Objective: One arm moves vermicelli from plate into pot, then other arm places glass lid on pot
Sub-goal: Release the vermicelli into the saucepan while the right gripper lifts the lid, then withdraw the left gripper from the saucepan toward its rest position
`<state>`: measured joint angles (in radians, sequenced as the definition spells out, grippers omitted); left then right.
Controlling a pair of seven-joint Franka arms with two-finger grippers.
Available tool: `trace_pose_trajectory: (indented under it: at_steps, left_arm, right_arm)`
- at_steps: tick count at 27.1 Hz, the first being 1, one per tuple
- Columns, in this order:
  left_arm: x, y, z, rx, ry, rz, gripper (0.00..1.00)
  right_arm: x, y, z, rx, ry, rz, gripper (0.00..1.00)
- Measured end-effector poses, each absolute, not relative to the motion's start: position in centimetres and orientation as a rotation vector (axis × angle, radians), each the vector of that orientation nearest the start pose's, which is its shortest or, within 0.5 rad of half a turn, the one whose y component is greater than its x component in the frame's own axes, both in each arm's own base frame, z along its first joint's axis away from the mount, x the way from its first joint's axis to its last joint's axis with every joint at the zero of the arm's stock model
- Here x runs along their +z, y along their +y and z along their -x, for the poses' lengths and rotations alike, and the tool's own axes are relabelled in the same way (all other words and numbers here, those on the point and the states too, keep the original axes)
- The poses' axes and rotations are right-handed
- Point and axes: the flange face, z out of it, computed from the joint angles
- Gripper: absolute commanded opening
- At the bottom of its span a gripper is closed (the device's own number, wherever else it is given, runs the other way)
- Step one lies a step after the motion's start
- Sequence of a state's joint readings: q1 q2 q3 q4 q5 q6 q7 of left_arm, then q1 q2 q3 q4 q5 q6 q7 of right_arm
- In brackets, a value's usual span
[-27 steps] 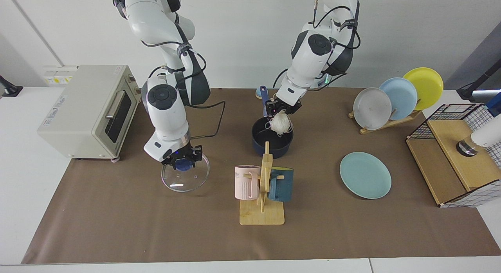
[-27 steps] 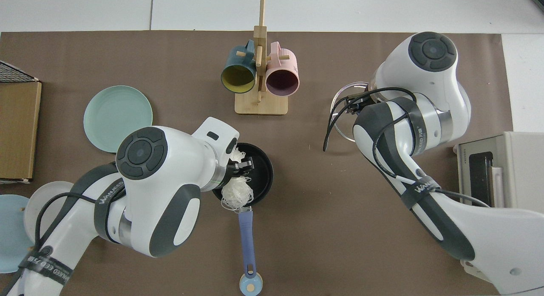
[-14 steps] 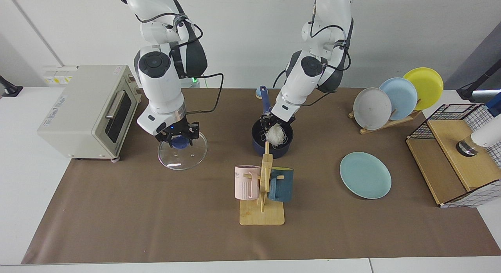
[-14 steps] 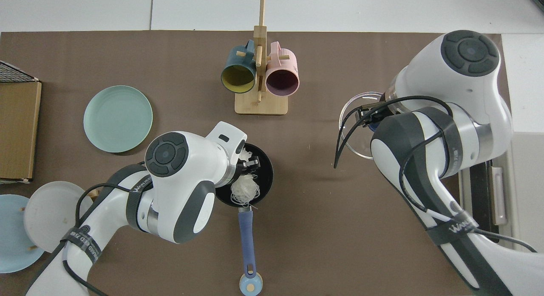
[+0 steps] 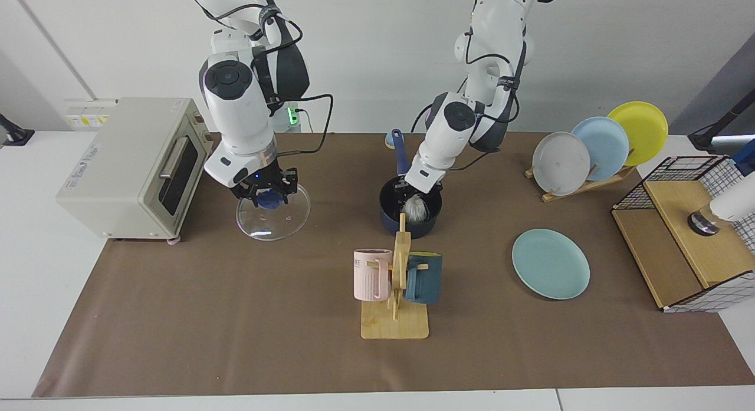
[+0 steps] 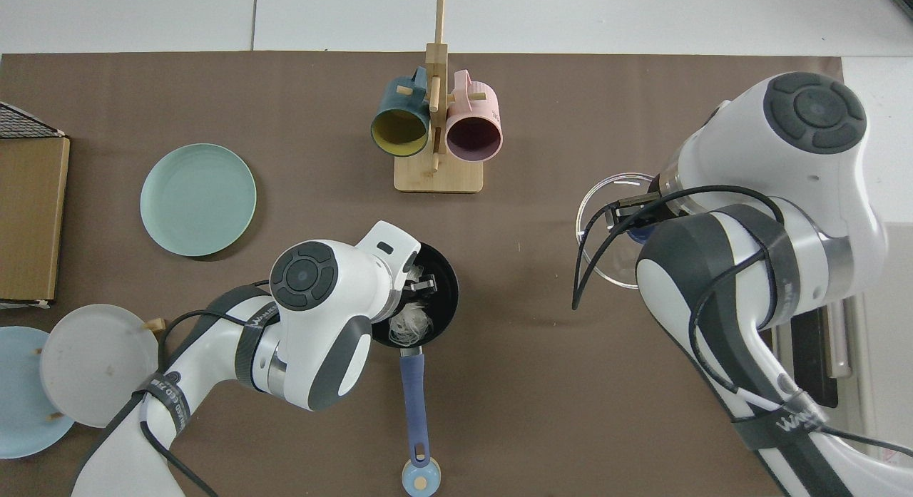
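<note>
Whitish vermicelli [image 5: 414, 209] sits bundled inside the dark pot [image 5: 389, 220].

Vermicelli: we see the vermicelli [image 5: 414, 208] now sunk inside the pot [image 5: 429, 221], no longer dangling above its rim.
Left gripper: the left gripper [image 5: 412, 191] has dropped to the pot's mouth.
Lid: the right gripper [image 5: 265, 194] has carried the glass lid [image 5: 273, 211] up, away from the table's front edge.

Brown-covered table [image 5: 236, 316], plate [image 5: 550, 263], pot [image 5: 394, 219], mug rack [image 5: 395, 322], toaster oven [image 5: 133, 166]
</note>
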<state>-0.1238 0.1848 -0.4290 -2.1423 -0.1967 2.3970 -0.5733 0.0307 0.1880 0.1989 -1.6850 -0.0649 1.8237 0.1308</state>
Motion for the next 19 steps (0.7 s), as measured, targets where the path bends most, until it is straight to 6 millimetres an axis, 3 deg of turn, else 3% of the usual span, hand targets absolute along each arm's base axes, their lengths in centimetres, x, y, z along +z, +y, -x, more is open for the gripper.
trace_pose_trajectory:
  at_steps: [5,10,15,19]
  left_arm:
    - [35.0,-30.1,-49.1,0.080,-0.275,3.356,1.00]
    - [40.1,-29.5,-50.4,0.096,-0.281,3.344,1.00]
    - [46.3,-26.5,-52.0,0.057,-0.325,3.331,1.00]
    - [51.1,-22.3,-52.9,0.037,-0.312,3.317,1.00]
  right_arm:
    - [48.6,12.6,-59.2,0.067,-0.179,3.172,0.00]
    - [48.8,12.5,-58.8,0.069,-0.177,3.159,0.00]
    - [49.1,12.6,-58.6,0.063,-0.183,3.158,0.00]
    - [49.2,13.7,-58.3,0.062,-0.208,3.147,0.00]
